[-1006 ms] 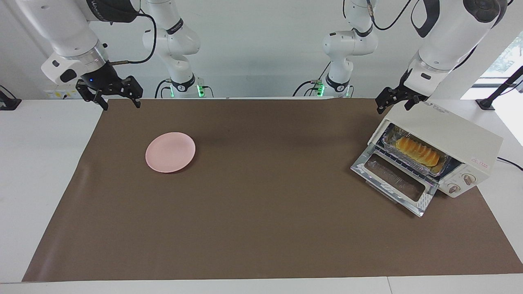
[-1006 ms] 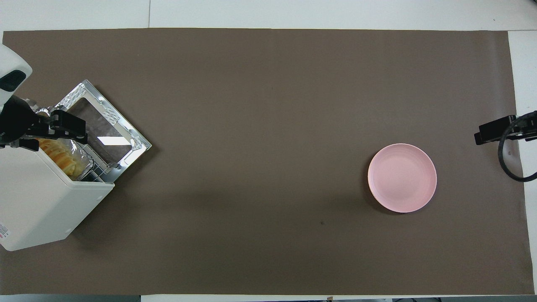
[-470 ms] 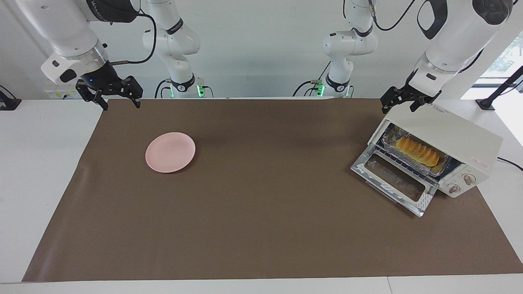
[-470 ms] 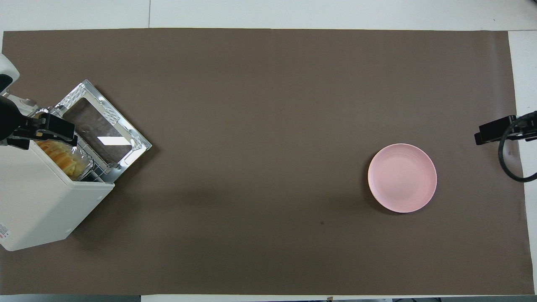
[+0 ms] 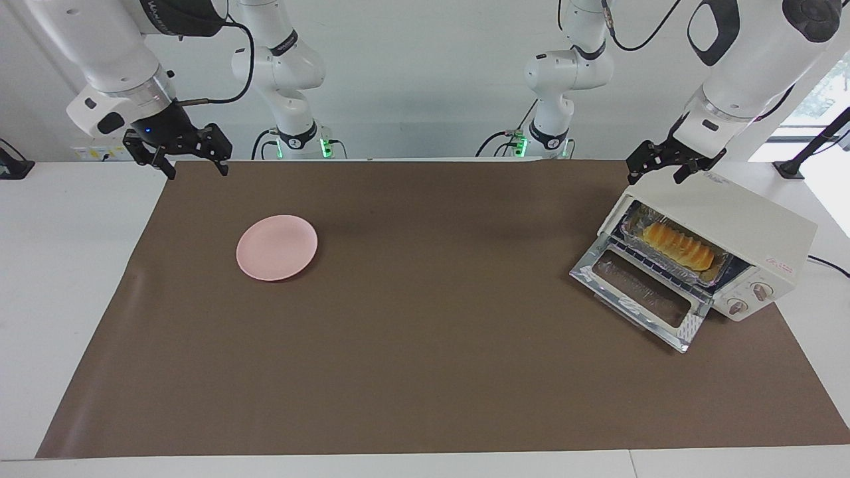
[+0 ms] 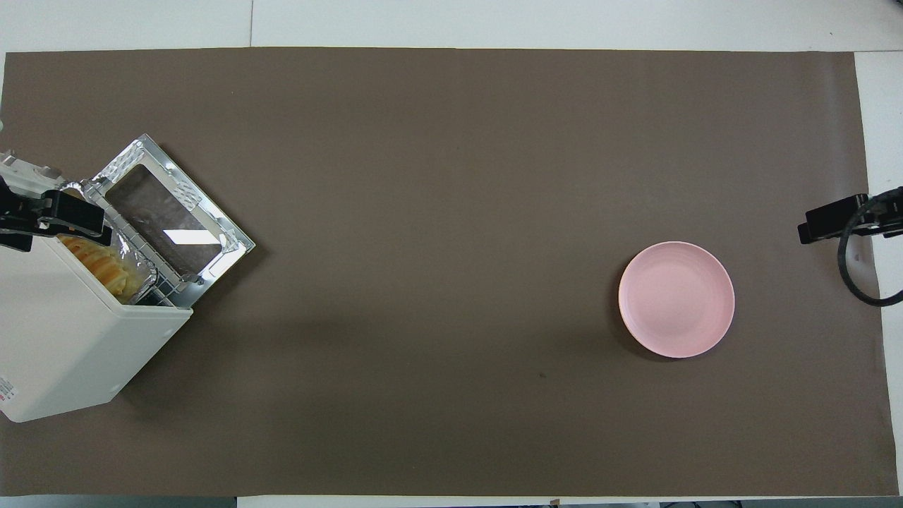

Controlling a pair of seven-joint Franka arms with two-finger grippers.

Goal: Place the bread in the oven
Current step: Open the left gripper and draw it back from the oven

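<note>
The bread (image 5: 679, 244) is a ridged yellow-orange loaf lying in a silver foil tray (image 5: 654, 260) on the rack inside the cream-white oven (image 5: 730, 219). The oven's glass door (image 5: 641, 295) hangs open, folded down onto the mat. In the overhead view the bread (image 6: 99, 262) shows partly under the oven's top (image 6: 63, 331). My left gripper (image 5: 657, 172) is open and empty, in the air over the oven's top corner, clear of the bread. It also shows in the overhead view (image 6: 42, 226). My right gripper (image 5: 197, 169) waits open and empty over the mat's edge at the right arm's end.
A round pink plate (image 5: 277, 247) lies bare on the brown mat toward the right arm's end; it also shows in the overhead view (image 6: 676, 299). The oven stands at the left arm's end, its open door reaching out over the mat.
My left gripper has drawn back from over the oven's opening, toward the left arm's end of the table. The bread, oven, plate and right arm have not moved.
</note>
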